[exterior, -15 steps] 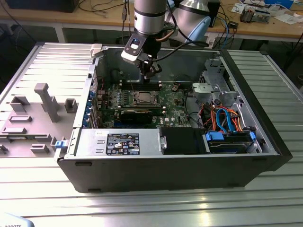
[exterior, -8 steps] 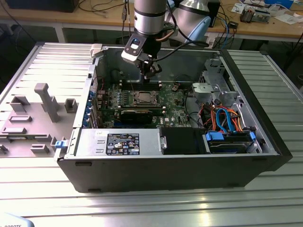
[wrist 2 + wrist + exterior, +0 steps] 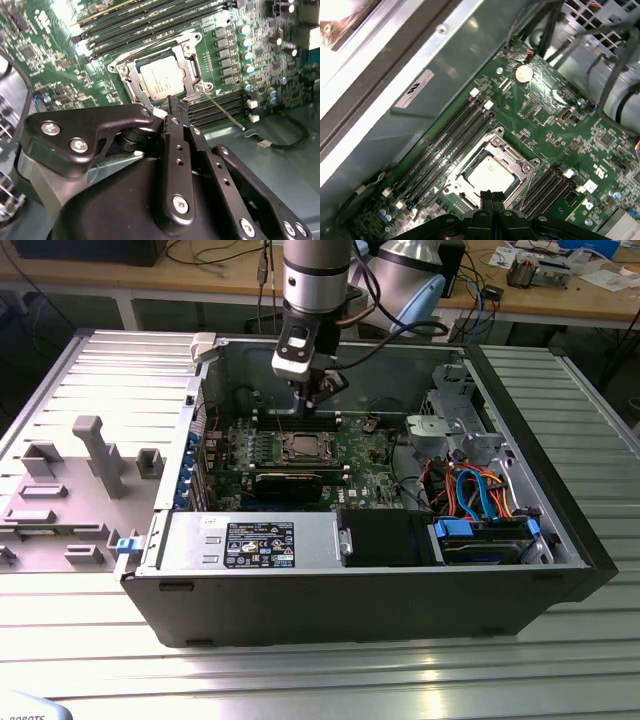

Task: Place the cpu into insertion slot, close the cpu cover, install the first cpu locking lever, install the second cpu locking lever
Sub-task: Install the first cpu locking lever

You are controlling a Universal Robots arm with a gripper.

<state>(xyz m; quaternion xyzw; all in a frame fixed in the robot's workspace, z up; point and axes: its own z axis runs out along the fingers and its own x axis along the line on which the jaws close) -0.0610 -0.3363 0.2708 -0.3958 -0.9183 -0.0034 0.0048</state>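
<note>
Overhead, tool [image 3: 490, 196] above seated cpu [image 3: 487, 175]

Matt black metal claw [image 3: 177, 106]; dull silver metal cpu [image 3: 160, 80].

Your ribbed metal worktop [image 3: 300, 680]
Open computer case [image 3: 350, 605] sits mid-worktop; grey fixture plate [image 3: 140, 502] by your exterior view's left edge.

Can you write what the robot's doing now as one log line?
cpu: seated in insertion slot | cpu cover: down over cpu | gripper: shut, empty, close above slot's edge
</note>
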